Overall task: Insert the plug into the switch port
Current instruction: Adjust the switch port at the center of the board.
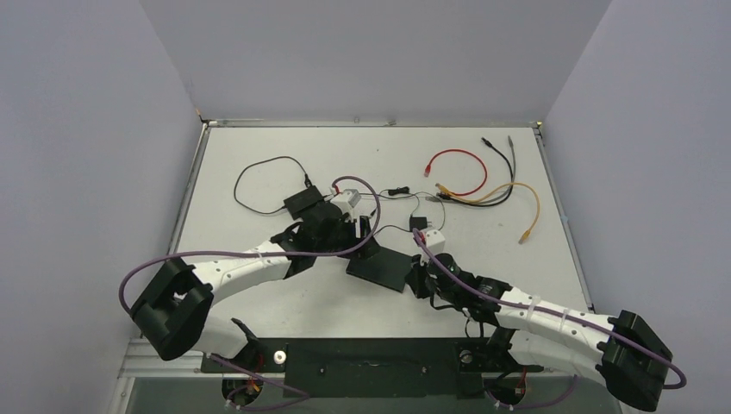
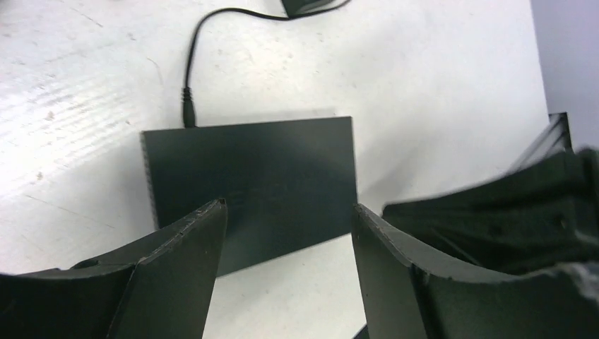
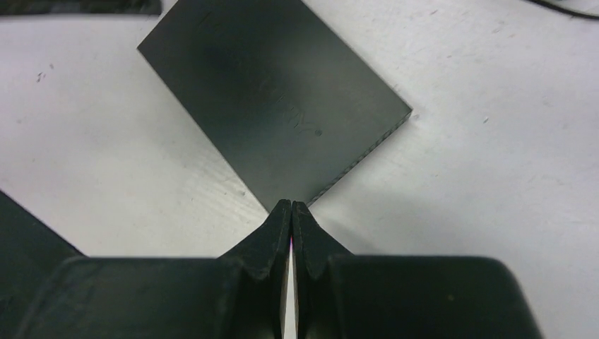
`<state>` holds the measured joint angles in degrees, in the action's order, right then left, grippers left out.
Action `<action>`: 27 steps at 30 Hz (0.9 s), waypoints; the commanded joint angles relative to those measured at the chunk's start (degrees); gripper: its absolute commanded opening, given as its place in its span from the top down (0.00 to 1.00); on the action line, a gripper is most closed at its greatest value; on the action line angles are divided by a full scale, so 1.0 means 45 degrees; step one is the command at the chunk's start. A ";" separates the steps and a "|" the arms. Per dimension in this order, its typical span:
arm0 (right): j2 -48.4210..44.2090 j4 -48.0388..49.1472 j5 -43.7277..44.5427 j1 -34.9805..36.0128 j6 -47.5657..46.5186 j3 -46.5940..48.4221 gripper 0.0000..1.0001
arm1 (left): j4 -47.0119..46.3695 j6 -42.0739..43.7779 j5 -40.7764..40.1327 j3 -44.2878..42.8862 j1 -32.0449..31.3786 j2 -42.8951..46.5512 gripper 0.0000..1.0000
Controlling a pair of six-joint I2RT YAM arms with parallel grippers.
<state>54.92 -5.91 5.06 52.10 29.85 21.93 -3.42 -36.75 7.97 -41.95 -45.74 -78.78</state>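
The switch [image 1: 379,269] is a flat black box lying mid-table, with a thin black lead plugged into its far edge [image 2: 188,113]. My left gripper [image 2: 289,205] hangs open just above the switch [image 2: 254,162], near its close edge, with nothing between its fingers [image 2: 191,247]. My right gripper [image 3: 292,203] is shut and empty, its tips at one corner of the switch [image 3: 275,99]. In the top view it sits at the box's right corner [image 1: 420,278]. Red [image 1: 452,155], yellow [image 1: 521,203] and black [image 1: 502,168] patch cables with plugs lie at the far right, untouched. The ports cannot be made out.
A second black box [image 1: 303,203] with a looped black cord [image 1: 250,177] sits left of my left wrist. A small black adapter [image 1: 418,222] lies behind the switch. A blurred dark body [image 2: 494,219] fills the right of the left wrist view. Walls close the table's sides.
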 commanded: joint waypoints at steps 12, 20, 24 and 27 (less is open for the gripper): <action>0.0144 0.2698 0.0449 0.2440 0.1227 -0.1192 1.00 | -0.0851 0.1164 0.0462 -0.3106 0.0634 -0.3905 0.38; 0.1476 0.3241 0.0601 0.2929 0.1028 -0.0932 1.00 | -0.0914 0.1148 -0.0732 -0.3681 0.0894 -0.5197 0.38; 0.2079 0.3474 0.0612 0.3219 0.0902 -0.0792 1.00 | -0.1009 0.1089 -0.0936 -0.3803 0.1082 -0.5573 0.38; 0.2447 0.3509 0.0633 0.3283 0.0811 -0.0708 1.00 | -0.1017 0.1077 -0.0983 -0.3862 0.1145 -0.5774 0.38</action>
<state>64.38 6.04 6.28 66.15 34.09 16.40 -5.17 -32.34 5.34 -56.38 -41.32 -104.03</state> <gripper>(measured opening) 0.001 0.622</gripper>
